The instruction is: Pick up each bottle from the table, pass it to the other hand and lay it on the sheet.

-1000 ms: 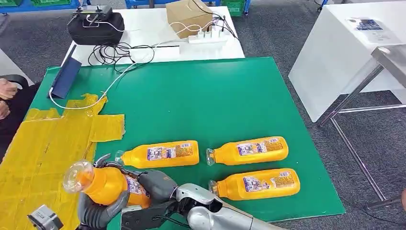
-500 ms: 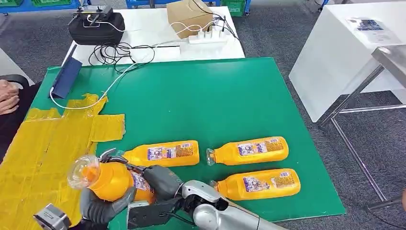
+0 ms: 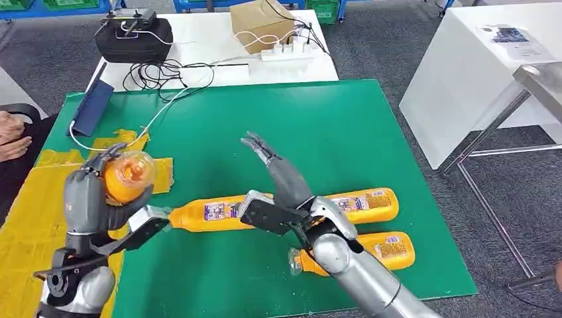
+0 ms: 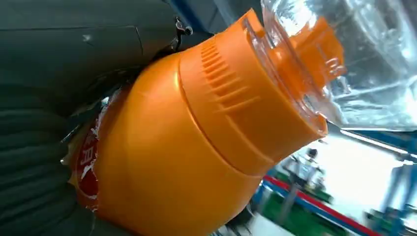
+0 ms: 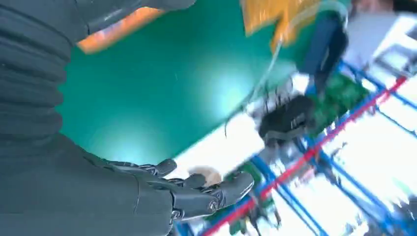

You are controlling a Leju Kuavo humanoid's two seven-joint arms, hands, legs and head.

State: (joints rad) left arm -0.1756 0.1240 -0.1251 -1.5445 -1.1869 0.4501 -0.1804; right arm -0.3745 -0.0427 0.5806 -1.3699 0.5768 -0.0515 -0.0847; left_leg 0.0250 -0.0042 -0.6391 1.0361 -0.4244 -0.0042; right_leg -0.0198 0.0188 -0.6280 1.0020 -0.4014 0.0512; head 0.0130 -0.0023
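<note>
- Currently, the left robot hand [image 3: 89, 195] grips 1 orange bottle [image 3: 127, 175], raised above the near left part of the bench, over the edge of the yellow sheet [image 3: 46, 212]. The bottle's clear cap points up toward the camera.
- In the left wrist view, the left robot hand's dark fingers [image 4: 64, 73] wrap the bottle body [image 4: 162, 162] below its ribbed orange neck; the clear cap [image 4: 344, 59] is free of the fingers.
- The right robot hand [image 3: 281, 175] is raised over the green mat [image 3: 344, 126] with fingers extended and apart, holding nothing. The right wrist view shows the same spread fingers [image 5: 211, 194] against the mat.
- 3 more orange bottles lie on their sides on the mat: the left bottle [image 3: 212, 213], the far right bottle [image 3: 371, 202] and the near right bottle [image 3: 391, 248]. The right arm crosses in front of both right bottles.
- The yellow sheet covers the left part of the bench, partly overlapping the mat.
- Farther back, a blue flat object [image 3: 91, 106] stands at the mat's far left corner, with a white cable [image 3: 152, 122] running past it.
- On the white bench [image 3: 212, 46] beyond stand a black bag [image 3: 132, 36], a cardboard box [image 3: 260, 21] and a white power strip [image 3: 286, 52].
- A person's hand [image 3: 10, 136] shows at the left edge.
</note>
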